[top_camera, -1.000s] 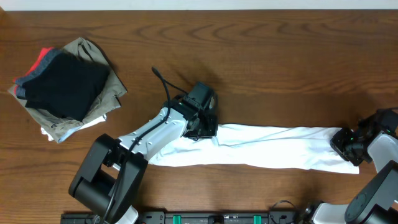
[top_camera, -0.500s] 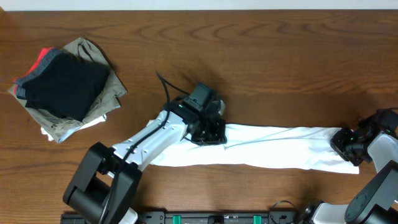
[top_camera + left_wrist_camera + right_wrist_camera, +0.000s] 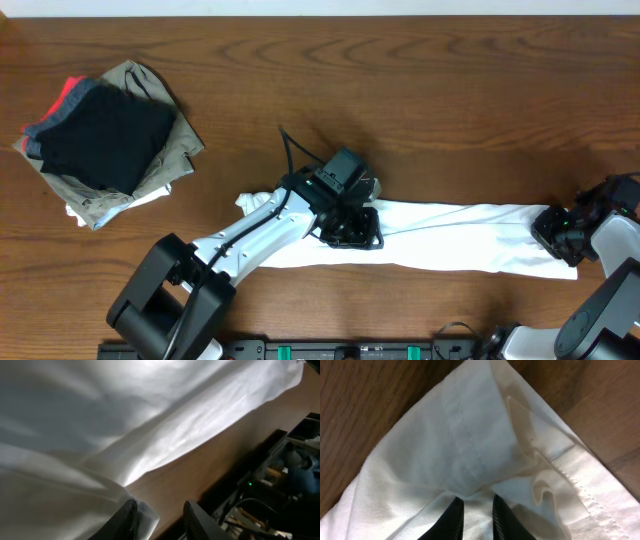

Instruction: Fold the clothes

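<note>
At the far left of the table [image 3: 450, 90] sits a pile of folded garments [image 3: 105, 140] (black on top, khaki and red showing beneath), well apart from the work. The left arm [image 3: 250, 235] reaches from the near edge diagonally up and to the right, stretched low. The left gripper [image 3: 355, 225] hovers over the left part of the white garment [image 3: 460, 240], which lies as a long narrow band across the middle and right of the table. The overhead view hides these jaws. The left wrist view shows the fingers [image 3: 125, 520] parted, with a corner of cloth against one of them, bare wood in the gap and nothing pinched. At the band's right end the right gripper [image 3: 555, 232] sits low on the corner, and the right arm [image 3: 615, 250] comes in from the table's right edge. Only its wrist view shows the grip: the jaws are nearly closed, pinching a fold of the stitched corner.
</note>
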Robot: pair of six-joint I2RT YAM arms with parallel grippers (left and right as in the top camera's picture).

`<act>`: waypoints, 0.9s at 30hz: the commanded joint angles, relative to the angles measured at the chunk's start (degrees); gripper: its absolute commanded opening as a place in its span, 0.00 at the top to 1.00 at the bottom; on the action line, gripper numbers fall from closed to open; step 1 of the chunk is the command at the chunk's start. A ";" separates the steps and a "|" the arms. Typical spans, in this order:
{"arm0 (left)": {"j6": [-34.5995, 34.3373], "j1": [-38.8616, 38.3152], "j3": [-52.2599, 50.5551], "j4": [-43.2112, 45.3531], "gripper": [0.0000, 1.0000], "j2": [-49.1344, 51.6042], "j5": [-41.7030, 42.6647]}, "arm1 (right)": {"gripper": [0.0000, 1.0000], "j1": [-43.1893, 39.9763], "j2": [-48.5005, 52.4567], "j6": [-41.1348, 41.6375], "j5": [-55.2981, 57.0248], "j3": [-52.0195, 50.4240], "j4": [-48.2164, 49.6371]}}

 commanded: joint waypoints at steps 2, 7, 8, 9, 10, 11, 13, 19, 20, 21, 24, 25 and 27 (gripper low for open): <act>0.07 -0.07 0.83 0.04 0.66 -0.83 -3.78 | 0.81 0.52 0.28 -0.55 -0.46 -0.81 -0.07; 0.52 0.07 0.90 0.33 0.67 -0.85 -5.05 | 0.81 0.52 0.28 -0.55 -0.46 -0.81 -0.04; 1.77 0.33 1.09 0.33 0.67 -1.03 -5.05 | 0.81 0.52 0.28 -0.55 -0.46 -0.81 -0.07; 3.56 0.70 1.33 0.31 0.67 -1.51 -5.20 | 0.81 0.52 0.28 -0.55 -0.46 -0.81 -0.04; 3.89 0.85 1.44 0.31 0.67 -2.03 -5.97 | 0.82 0.52 0.28 -0.55 -0.46 -0.81 -0.07; 4.00 1.01 1.49 0.35 0.67 -3.02 -8.07 | 0.81 0.52 0.28 -0.55 -0.44 -0.81 -0.04; 4.09 1.01 1.49 0.17 0.67 -5.35 -13.75 | 0.81 0.52 0.28 -0.55 -0.44 -0.81 -0.04; -0.96 1.03 1.49 -6.69 0.73 -11.10 -25.38 | 0.81 0.52 0.28 -0.55 -0.44 -0.81 -0.04; -2.99 1.01 1.49 -8.72 0.77 -11.30 -25.66 | 0.81 0.52 0.28 -0.55 -0.44 -0.81 -0.07; -6.05 1.01 1.49 -11.47 0.81 -11.30 -25.59 | 0.81 0.52 0.28 -0.55 -0.44 -0.81 -0.04; -11.34 0.83 1.31 -16.48 0.90 -10.84 -25.59 | 0.81 0.52 0.28 -0.55 -0.44 -0.81 -0.04; -11.82 0.79 1.27 -17.20 0.91 -10.62 -25.59 | 0.81 0.52 0.28 -0.55 -0.44 -0.81 -0.04; -13.31 0.57 1.25 -17.81 0.91 -10.45 -25.57 | 0.81 0.52 0.28 -0.55 -0.44 -0.81 -0.04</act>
